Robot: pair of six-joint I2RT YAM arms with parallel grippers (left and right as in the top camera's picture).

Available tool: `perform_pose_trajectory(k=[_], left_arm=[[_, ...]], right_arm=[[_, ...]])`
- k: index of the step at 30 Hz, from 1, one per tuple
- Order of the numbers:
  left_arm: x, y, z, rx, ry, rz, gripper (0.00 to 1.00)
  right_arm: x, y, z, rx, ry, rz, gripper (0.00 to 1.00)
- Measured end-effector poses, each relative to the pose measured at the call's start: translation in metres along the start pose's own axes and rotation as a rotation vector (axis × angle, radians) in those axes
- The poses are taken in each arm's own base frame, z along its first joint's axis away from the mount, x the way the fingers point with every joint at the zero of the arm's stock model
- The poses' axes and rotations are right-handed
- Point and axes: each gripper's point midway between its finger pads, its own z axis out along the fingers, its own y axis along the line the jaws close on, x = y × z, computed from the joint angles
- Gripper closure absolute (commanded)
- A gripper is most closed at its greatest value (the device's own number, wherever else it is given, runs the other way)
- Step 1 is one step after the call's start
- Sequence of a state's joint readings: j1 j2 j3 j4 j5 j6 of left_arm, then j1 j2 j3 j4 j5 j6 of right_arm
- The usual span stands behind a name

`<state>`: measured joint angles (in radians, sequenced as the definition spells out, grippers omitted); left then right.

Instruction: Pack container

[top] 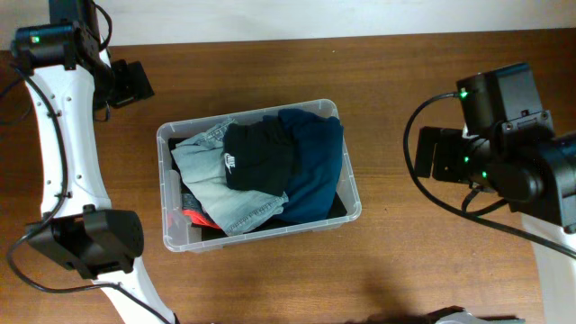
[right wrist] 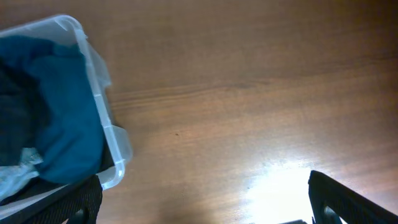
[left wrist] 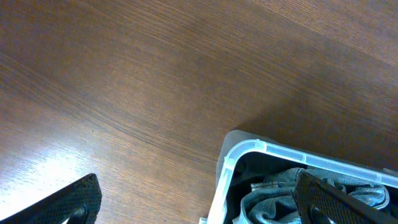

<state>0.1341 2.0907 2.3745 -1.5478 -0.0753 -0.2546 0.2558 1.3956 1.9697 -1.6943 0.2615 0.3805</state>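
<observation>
The clear plastic container (top: 167,184) sits mid-table, filled with folded clothes: a dark blue garment (top: 315,166), a black garment with a white logo (top: 256,155), light grey-blue denim (top: 216,184) and a bit of red (top: 191,216). My left gripper (left wrist: 199,202) is open and empty above the table beside the container's corner (left wrist: 239,152). My right gripper (right wrist: 205,202) is open and empty over bare wood to the right of the container (right wrist: 99,93). In the overhead view both arms are pulled back from the tub.
The brown wooden table (top: 432,270) surrounds the container. The left arm's base (top: 90,243) stands at the front left, the right arm's body (top: 504,144) at the right. A pale wall strip runs along the table's far edge.
</observation>
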Motion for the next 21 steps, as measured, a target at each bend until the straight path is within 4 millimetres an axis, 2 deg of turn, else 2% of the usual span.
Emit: perform_pose_trajectory(k=[5, 9, 14, 16, 21], left_arm=[[0.000, 0.000, 0.000, 0.000, 0.000, 0.000, 0.00], [0.000, 0.000, 0.000, 0.000, 0.000, 0.000, 0.00], [0.000, 0.000, 0.000, 0.000, 0.000, 0.000, 0.01], [0.000, 0.000, 0.000, -0.001, 0.001, 0.000, 0.01], [0.000, 0.000, 0.000, 0.000, 0.002, 0.000, 0.00]], right_arm=[[0.011, -0.005, 0.013, 0.012, -0.018, 0.008, 0.01], [0.013, -0.017, 0.016, -0.034, -0.196, 0.096, 0.01], [0.032, -0.038, 0.023, -0.074, -0.424, 0.207, 0.02], [0.043, -0.044, 0.031, -0.082, -0.487, 0.238, 0.02], [0.071, -0.051, 0.067, -0.122, -0.635, 0.302, 0.01]])
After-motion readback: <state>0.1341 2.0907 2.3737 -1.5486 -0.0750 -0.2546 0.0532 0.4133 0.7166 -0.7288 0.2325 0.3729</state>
